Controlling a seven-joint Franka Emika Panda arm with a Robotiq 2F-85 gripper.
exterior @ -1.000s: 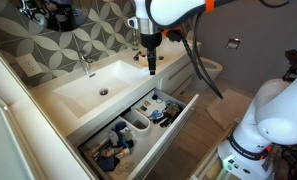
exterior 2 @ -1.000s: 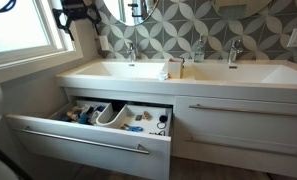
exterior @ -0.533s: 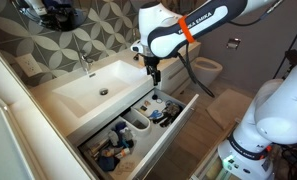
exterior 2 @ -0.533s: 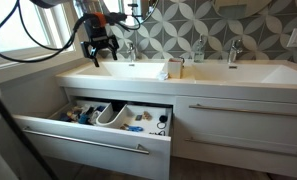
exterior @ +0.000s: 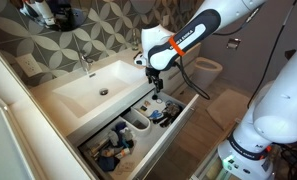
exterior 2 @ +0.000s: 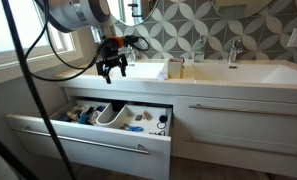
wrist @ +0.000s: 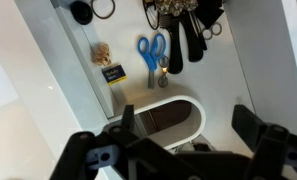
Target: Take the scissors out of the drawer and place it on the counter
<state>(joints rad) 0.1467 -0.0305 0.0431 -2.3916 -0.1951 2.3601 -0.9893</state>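
The drawer [exterior: 175, 128] is pulled open under the white counter [exterior: 50, 92]; both also show in an exterior view, the drawer [exterior 2: 78, 141] and the counter [exterior 2: 278, 76]. The wrist view looks down into the drawer [wrist: 223, 85]: blue-handled scissors [wrist: 151, 50] lie flat on its white floor, beyond a white oval bin [wrist: 170, 108]. My gripper [wrist: 188, 125] is open and empty, above the drawer and short of the scissors. It hangs over the drawer's end in one exterior view, over its middle in the other.
Dark tools and rings [wrist: 188, 25] lie beside the scissors, with a small labelled item [wrist: 111, 73]. An oval bin and clutter [exterior: 138, 122] around it fill the drawer. Chrome taps [exterior 2: 231, 52] and a basin [exterior: 93, 85] are on the counter. A toilet [exterior: 210, 68] stands behind.
The arm has swung down from above the counter, and the gripper now hangs lower, over the open drawer. Nothing in the drawer has moved.
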